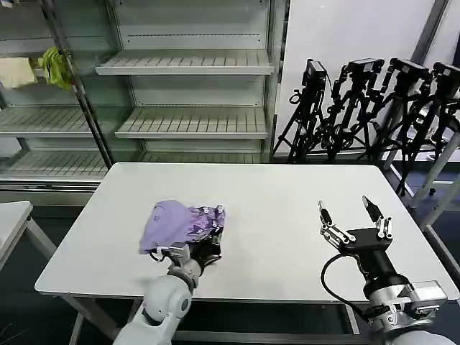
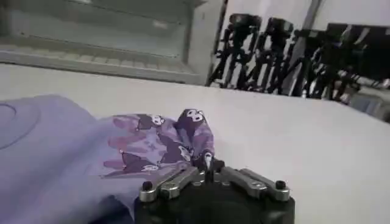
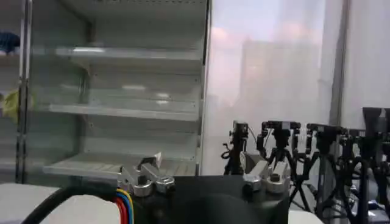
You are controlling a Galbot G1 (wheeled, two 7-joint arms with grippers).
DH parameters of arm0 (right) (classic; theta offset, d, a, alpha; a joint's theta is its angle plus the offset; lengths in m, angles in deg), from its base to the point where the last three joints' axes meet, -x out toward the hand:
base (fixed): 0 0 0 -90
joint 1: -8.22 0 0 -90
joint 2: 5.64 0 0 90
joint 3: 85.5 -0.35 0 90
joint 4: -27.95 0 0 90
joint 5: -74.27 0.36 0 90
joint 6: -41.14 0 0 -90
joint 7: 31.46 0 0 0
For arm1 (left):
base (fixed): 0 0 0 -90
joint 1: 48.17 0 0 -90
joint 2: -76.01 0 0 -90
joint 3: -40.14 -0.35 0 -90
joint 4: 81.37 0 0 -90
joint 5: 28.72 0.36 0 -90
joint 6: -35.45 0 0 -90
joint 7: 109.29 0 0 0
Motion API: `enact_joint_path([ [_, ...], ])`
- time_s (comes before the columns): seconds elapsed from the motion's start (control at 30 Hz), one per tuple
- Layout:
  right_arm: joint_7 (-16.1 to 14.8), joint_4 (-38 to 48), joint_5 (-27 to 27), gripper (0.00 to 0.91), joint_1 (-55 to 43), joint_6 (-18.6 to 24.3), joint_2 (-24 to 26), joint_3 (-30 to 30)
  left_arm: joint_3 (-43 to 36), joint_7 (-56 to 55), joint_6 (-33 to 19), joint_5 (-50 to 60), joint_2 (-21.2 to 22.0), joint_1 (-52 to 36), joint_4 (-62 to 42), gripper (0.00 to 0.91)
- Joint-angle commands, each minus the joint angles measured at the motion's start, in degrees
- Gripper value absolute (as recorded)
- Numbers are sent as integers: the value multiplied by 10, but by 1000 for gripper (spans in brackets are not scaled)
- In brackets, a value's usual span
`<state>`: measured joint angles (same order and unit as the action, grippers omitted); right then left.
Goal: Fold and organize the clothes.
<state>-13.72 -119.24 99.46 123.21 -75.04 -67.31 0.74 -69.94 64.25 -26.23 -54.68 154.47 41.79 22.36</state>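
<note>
The clothes are one lavender T-shirt [image 1: 171, 219], bunched into a heap on the left half of the white table [image 1: 287, 190]. Its plain side faces left and its dark purple-and-white print faces right. My left gripper [image 1: 213, 238] sits at the heap's near right edge, shut on a fold of the printed fabric. In the left wrist view the T-shirt [image 2: 67, 152] spreads beyond the left gripper [image 2: 207, 162], with a printed peak pinched between the fingers. My right gripper [image 1: 348, 212] hovers over the table's right side, open and holding nothing. In its own wrist view the right gripper [image 3: 207, 165] faces the shelves.
Metal shelves [image 1: 194, 65] stand behind the table. A yellow-green cloth [image 1: 56, 66] and a cream cloth [image 1: 14, 72] hang at the far left. Black camera tripods [image 1: 374, 108] crowd the back right. A second small table [image 1: 11, 215] stands at the left edge.
</note>
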Motion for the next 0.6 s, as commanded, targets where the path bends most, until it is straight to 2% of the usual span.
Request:
enact_joint_path([
  [0.03,1,-20,-8,907,4,-2,-3,20,-18,2,-16,-8,38,7,96,907],
  [0.33,8,27,-6,907,-43,-5,-14,87,37,2,-11,-43,-4,40,231,907],
  [0.43,16,69,27,907,-88,-6,-22,119,81,1,-18,-24,-24,59,251,907],
  [0.6,37,188,88,907,-173,-9,-46,205,176,-1,-17,17,-61,105,256,907],
])
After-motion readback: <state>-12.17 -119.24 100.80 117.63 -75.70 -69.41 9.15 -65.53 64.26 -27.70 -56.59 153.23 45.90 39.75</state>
